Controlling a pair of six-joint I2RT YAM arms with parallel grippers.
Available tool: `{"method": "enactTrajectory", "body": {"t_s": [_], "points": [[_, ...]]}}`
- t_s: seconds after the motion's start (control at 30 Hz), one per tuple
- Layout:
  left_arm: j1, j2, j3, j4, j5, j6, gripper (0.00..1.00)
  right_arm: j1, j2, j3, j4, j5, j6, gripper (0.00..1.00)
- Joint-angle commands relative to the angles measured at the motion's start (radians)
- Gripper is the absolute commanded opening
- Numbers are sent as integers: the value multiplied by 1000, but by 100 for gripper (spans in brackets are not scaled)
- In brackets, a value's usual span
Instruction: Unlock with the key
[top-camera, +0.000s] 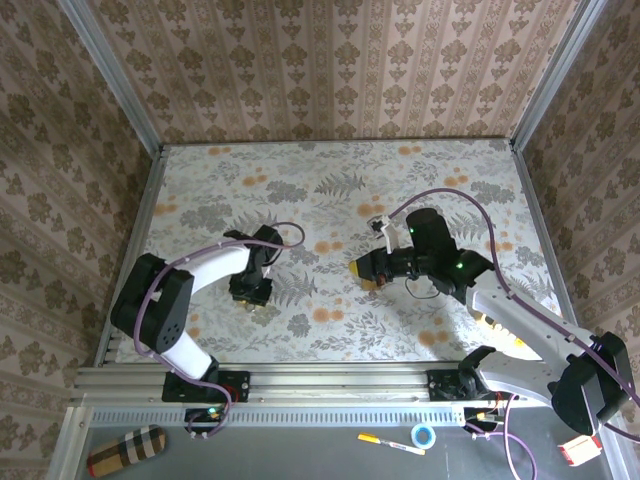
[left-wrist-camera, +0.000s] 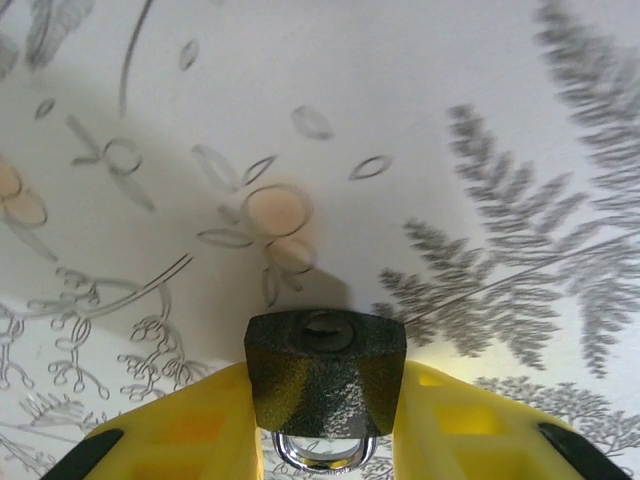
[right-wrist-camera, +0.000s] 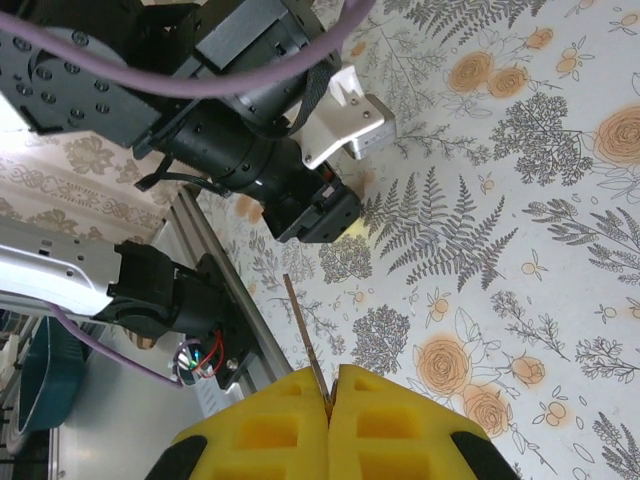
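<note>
I see left gripper (left-wrist-camera: 325, 400) pinching mottled grey boxy padlock (left-wrist-camera: 325, 365) between its jaws, right gripper (right-wrist-camera: 330, 388) clamped on thin flat key (right-wrist-camera: 304, 335), floral table (top-camera: 330, 180), papered walls (top-camera: 330, 70)

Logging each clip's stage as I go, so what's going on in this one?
The left pincer has the padlock clamped between its yellow fingers, keyhole end facing outward, over the flowered table. The right pincer is shut on the key, whose thin blade sticks out from between its fingertips toward the left arm. The two pincers are apart, and the key is not yet in the keyhole.
</note>
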Motion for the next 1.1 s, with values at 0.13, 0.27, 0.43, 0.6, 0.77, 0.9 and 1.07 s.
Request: {"method": "enactTrajectory", "body": {"t_s": [0.13, 0.27, 0.43, 0.6, 0.77, 0.9, 1.07], "points": [[-143, -30, 73, 332, 23, 211, 24, -111, -49, -12, -171, -63, 1, 0], [-182, -95, 71, 468, 80, 397, 21, -194, -43, -3, -282, -105, -11, 0], [-201, -173, 60, 571, 201, 661, 19, -194, 17, 12, -308, -141, -1, 0], [-245, -245, 10, 619, 249, 923, 18, -188, 34, 23, -341, -146, -16, 0], [-299, -248, 26, 561, 170, 1061, 16, -158, 52, 45, -375, -122, -36, 0], [-350, -269, 16, 571, 122, 1138, 15, -119, 75, 54, -371, -105, -44, 0], [-397, -280, 34, 553, 109, 1214, 15, -79, 110, 68, -366, -99, -59, 0]]}}
